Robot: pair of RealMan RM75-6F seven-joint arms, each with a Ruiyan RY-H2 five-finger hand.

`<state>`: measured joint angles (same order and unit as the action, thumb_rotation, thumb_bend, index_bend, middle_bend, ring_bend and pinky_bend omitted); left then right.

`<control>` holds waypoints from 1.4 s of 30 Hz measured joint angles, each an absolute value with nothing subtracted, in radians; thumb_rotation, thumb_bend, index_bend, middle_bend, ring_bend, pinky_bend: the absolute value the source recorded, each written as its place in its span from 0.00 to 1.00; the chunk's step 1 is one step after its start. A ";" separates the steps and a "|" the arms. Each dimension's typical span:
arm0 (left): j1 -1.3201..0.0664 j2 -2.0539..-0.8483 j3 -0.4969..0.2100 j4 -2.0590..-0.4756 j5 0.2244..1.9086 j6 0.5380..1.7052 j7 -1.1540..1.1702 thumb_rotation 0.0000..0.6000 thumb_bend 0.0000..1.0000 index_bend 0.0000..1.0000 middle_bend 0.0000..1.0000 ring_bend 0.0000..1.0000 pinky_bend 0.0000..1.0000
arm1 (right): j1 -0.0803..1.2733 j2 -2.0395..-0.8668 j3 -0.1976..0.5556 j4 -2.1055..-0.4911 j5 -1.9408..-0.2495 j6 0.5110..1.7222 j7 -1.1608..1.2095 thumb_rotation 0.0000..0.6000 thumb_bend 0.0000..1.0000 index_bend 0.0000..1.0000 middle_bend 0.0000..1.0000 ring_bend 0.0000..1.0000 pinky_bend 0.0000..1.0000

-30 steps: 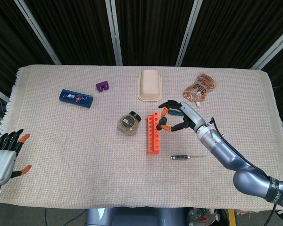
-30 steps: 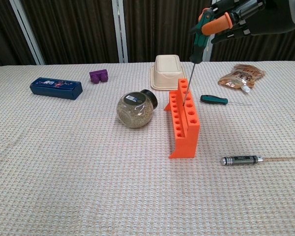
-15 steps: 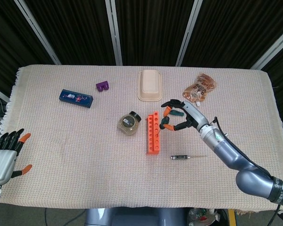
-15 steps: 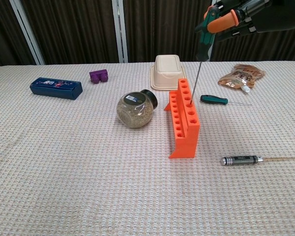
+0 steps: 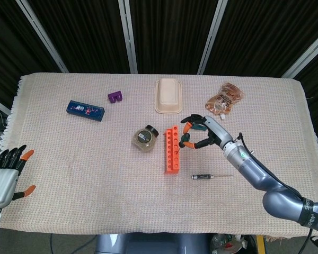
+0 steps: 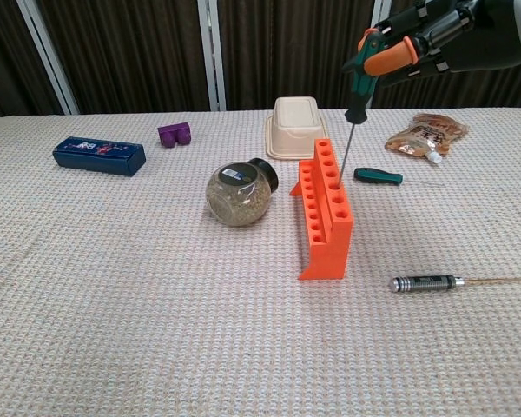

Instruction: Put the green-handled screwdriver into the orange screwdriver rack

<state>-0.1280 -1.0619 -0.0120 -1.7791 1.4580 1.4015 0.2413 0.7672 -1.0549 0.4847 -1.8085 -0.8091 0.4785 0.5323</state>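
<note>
Green-handled screwdriver (image 6: 357,87) — in right hand (image 6: 408,48)

Green-handled screwdriver (image 6: 358,83) upright, tip at orange rack (image 6: 325,211), rack standing on table

Right robot hand (image 6: 408,48) grips overhead; left robot hand (image 5: 5,177) spread.

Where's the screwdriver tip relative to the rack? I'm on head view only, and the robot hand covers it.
Observer: In chest view the right robot hand holds the green-handled screwdriver near upright, with its tip at the top row of the orange rack. I can't tell if it is in a hole.
Operator: Anything under the hand?
Observer: A second screwdriver with a green handle lies flat on the cloth, right of the rack and not touching it.
</note>
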 measured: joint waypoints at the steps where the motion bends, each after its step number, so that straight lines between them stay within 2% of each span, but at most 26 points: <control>1: -0.128 -1.062 -0.012 -1.778 1.457 1.400 0.241 1.00 0.16 0.11 0.00 0.00 0.00 | 0.768 -1.060 0.480 -1.806 -0.814 0.481 0.531 1.00 0.33 0.65 0.22 0.00 0.00; 22: -0.127 -1.065 -0.015 -1.756 1.445 1.399 0.223 1.00 0.16 0.11 0.00 0.00 0.00 | 0.807 -1.210 0.397 -1.721 -0.843 0.555 0.477 1.00 0.33 0.64 0.22 0.00 0.00; 42: -0.129 -1.069 -0.013 -1.747 1.442 1.392 0.217 1.00 0.16 0.11 0.00 0.00 0.00 | 0.815 -1.244 0.362 -1.695 -0.814 0.569 0.451 1.00 0.32 0.60 0.19 0.00 0.00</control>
